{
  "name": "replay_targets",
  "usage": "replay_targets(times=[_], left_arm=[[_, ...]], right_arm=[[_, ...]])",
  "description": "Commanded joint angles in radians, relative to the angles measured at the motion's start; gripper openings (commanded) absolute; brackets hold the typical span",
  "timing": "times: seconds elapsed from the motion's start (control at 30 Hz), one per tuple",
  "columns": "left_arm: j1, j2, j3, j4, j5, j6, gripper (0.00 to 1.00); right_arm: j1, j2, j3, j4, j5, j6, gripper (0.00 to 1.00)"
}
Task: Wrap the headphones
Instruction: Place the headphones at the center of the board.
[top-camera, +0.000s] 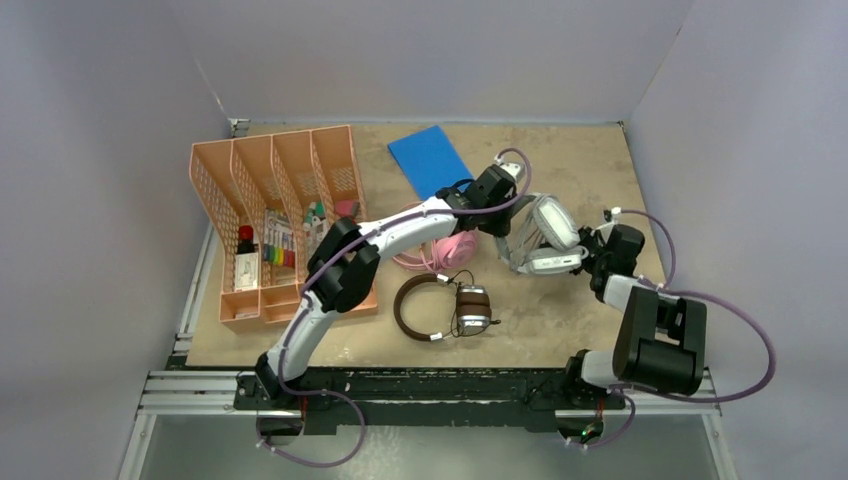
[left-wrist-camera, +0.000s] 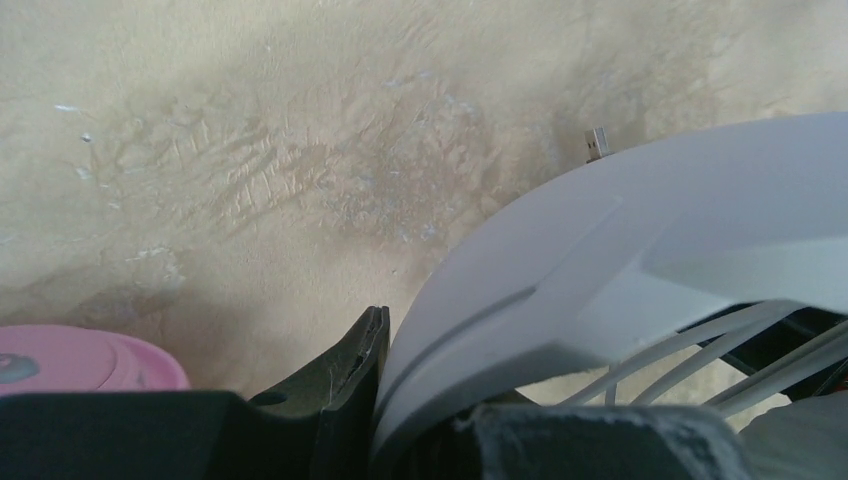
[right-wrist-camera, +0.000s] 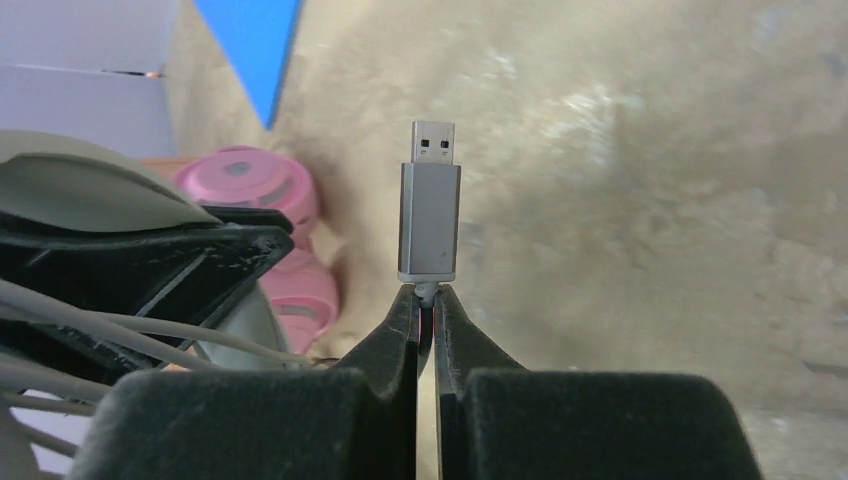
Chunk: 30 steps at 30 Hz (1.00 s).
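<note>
Light-grey headset, cable strands across it; USB plug upright.

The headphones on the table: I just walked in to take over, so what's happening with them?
The left pincer holds the light-grey headset by its band. The right pincer is shut on that headset's grey cable just below the USB plug, and strands of cable run across the headset. The pink headset and the brown-and-silver headset lie on the table, held by neither arm.

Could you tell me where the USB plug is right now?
In the right wrist view, the USB plug sticks up from the right gripper, whose jaws pinch its cable end, pink headphones to its left.
</note>
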Motion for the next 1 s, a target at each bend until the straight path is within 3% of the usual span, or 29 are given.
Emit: replay_targets(times=[0.0,0.2,0.33,0.47,0.63,0.97], left_arm=[[-0.048,0.039,-0.006,0.074,-0.066,-0.013,0.00],[-0.047,0.065,-0.064,0.169,-0.132,-0.047,0.00],[-0.047,0.083,-0.077,0.176,-0.179,-0.050,0.00],[-0.047,0.088,-0.127,0.237,-0.148,-0.060,0.00],[-0.052,0.094,-0.147,0.248,-0.163,-0.057,0.00],[-0.053,0.098,-0.196,0.263,-0.208,-0.063,0.00]], right_arm=[[0.003,0.072,0.027,0.025,0.036,-0.061,0.03],[0.002,0.157,0.034,0.011,0.040,-0.078,0.08],[0.002,0.147,0.058,-0.086,0.120,-0.109,0.11],[0.002,0.174,0.063,-0.075,0.132,-0.109,0.17],[0.002,0.126,0.046,-0.132,0.173,-0.098,0.40],[-0.028,-0.053,0.075,-0.377,0.556,-0.005,0.76]])
